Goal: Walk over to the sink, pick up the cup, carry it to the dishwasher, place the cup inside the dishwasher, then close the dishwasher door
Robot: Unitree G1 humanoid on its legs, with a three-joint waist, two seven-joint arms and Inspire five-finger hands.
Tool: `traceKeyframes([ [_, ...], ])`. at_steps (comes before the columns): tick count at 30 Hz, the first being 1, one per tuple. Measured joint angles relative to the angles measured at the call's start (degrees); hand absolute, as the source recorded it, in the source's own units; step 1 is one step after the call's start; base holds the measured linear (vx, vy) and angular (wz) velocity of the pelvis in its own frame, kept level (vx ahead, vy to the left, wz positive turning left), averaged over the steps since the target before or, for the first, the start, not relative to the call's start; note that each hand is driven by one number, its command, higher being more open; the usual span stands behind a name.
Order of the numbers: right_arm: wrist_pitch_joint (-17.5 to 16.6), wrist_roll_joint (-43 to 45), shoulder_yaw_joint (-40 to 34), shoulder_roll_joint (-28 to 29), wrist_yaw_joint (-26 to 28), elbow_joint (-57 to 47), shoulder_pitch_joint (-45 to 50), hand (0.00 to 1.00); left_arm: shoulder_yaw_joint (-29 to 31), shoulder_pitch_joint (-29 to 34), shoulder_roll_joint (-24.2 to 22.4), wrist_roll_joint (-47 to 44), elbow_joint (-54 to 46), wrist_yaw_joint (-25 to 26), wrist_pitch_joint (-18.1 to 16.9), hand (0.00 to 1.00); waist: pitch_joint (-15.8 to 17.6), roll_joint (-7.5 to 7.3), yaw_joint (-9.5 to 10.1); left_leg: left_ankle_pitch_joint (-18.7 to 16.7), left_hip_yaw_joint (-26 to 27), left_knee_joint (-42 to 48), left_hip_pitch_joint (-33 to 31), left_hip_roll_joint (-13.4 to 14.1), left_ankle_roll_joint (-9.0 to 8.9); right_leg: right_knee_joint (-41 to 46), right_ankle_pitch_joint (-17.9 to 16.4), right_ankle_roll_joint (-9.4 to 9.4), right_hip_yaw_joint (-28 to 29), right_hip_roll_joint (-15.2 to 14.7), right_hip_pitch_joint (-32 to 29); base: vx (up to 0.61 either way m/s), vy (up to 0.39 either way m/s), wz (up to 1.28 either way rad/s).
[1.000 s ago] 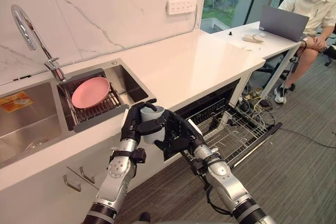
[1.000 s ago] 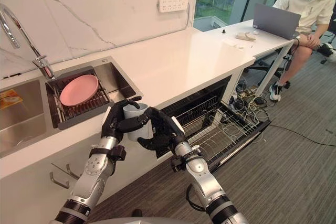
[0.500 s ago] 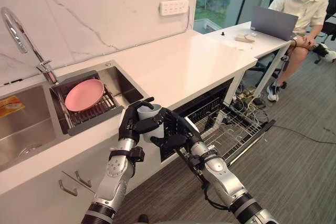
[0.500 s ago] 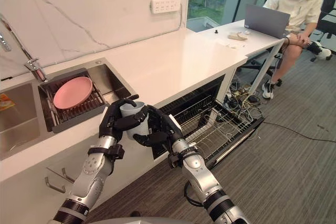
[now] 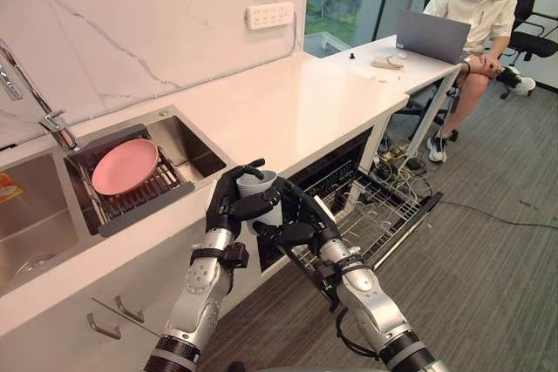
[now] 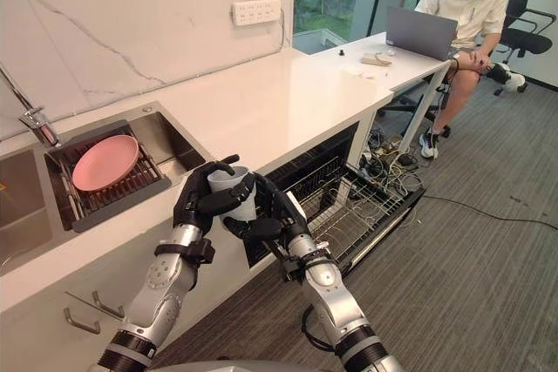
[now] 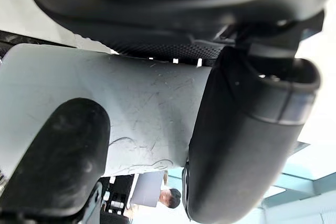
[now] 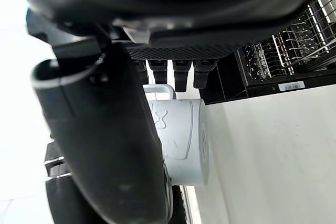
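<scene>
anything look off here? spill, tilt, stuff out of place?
Nothing stands out. The cup is upright, held between the left hand and the right hand just off the counter edge. The dishwasher rack is pulled out; the pink plate lies on the sink rack.

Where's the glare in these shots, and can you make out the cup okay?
Left eye view: even daylight, mild sheen on the counter, cup plain between the left robot hand and right robot hand. Left wrist view: cup evenly lit, background past it washed out white. Right wrist view: cup bright, surroundings partly blown out white, rack dark but legible.
</scene>
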Motion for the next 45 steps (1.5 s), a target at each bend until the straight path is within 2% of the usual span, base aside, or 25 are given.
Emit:
traceKeyframes([
  [14,0.64,1.67,-1.2,-0.19,1.03,-0.4,-0.02,0.9,-1.53,-1.44,1.8,-1.19,-0.42,-1.97,1.09,0.3,0.15,0.24,-1.15,-0.69,2.97,0.01,0.41,0.52,-0.04,-0.93,0.98,-0.1,2.87,0.28,-0.72,0.0,0.003,-0.11],
  [15,0.92,2.25,-1.19,-0.34,1.21,-0.37,-0.02,0.3,-1.82,-1.47,2.11,-1.27,-0.42,-1.99,1.15,0.3,0.19,0.31,-1.13,-0.71,2.95,0.01,0.38,0.52,-0.02,-0.94,0.98,-0.09,2.83,0.28,-0.73,0.0,0.0,0.0],
  [21,3.03,7.97,-0.01,-3.1,3.07,2.41,-2.35,0.3,-3.65,-1.54,4.88,-3.36,-0.41,-2.05,2.15,0.3,0.37,0.89,-1.08,-0.76,2.77,0.02,-0.4,0.53,0.08,-1.04,1.1,-0.11,2.59,0.3,-1.35,0.0,0.0,0.0],
  [27,3.69,8.4,1.52,-6.05,4.3,3.49,-5.03,0.3,-5.61,-3.16,7.0,-3.35,-0.42,-2.16,2.55,0.3,0.34,0.94,-0.48,-0.75,2.23,0.11,-1.04,0.33,0.07,-1.68,1.38,-0.08,2.15,0.42,-1.34,0.01,-0.003,0.04],
  [28,3.68,8.44,1.35,-6.01,4.3,3.36,-5.03,0.3,-5.55,-3.3,6.99,-3.29,-0.43,-2.16,2.55,0.9,0.34,0.94,-0.49,-0.75,2.21,0.13,-1.04,0.29,0.07,-1.69,1.38,-0.08,2.15,0.39,-1.32,0.0,0.0,0.0],
  [31,3.64,8.35,-0.3,-5.72,4.62,1.3,-4.21,0.3,-4.66,-3.08,5.47,-1.67,-2.31,-2.15,2.58,0.9,0.34,0.94,-0.55,-0.74,2.01,0.15,-1.03,0.1,0.08,-1.68,1.42,-0.02,2.04,0.22,-1.28,0.0,0.002,0.01],
  [34,2.96,7.84,-4.84,-3.49,4.74,-5.68,0.08,0.3,-2.26,-0.97,0.5,3.06,-9.05,-2.18,2.38,0.9,0.35,0.95,-0.56,-0.73,1.69,0.15,-0.66,-0.18,0.1,-1.68,1.42,0.03,1.83,-0.07,-0.77,-0.01,0.007,0.03],
  [36,1.51,7.62,-7.99,-0.92,4.34,-8.67,2.1,0.3,-1.99,0.37,-2.42,6.81,-13.1,-2.17,1.07,0.9,0.35,0.95,-0.65,-0.72,1.57,0.14,-0.45,-0.28,0.17,-1.68,1.4,0.13,1.72,-0.21,-0.51,-0.01,0.004,0.02],
  [38,0.06,4.81,-13.24,2.52,1.81,-9.48,2.45,0.3,-2.38,1.99,-4.73,11.41,-16.52,-2.58,-0.25,0.9,0.35,1.05,-0.86,-0.67,1.43,-0.02,0.16,-0.39,0.44,-1.77,1.42,0.32,1.41,-0.33,0.17,-0.05,0.005,0.06],
  [41,-1.37,0.64,-20.11,4.5,-3.57,-10.82,3.53,0.3,-1.99,4.49,-5.75,18.12,-19.38,-1.7,-1.81,0.9,0.43,1.49,-0.82,-0.7,1.4,-0.31,0.2,-0.45,0.79,-2.55,1.4,0.84,1.18,-0.36,0.35,-0.07,0.003,0.04],
  [45,-2.29,-4.08,-25.52,4.31,-7.68,-10.85,6.14,0.3,0.77,6.71,-5.58,22.03,-20.15,0.5,-2.66,0.9,0.25,1.82,-1.03,-0.67,1.44,-0.34,0.07,-0.44,0.79,-3.67,1.7,1.31,0.97,-0.38,0.47,-0.03,0.0,0.0],
])
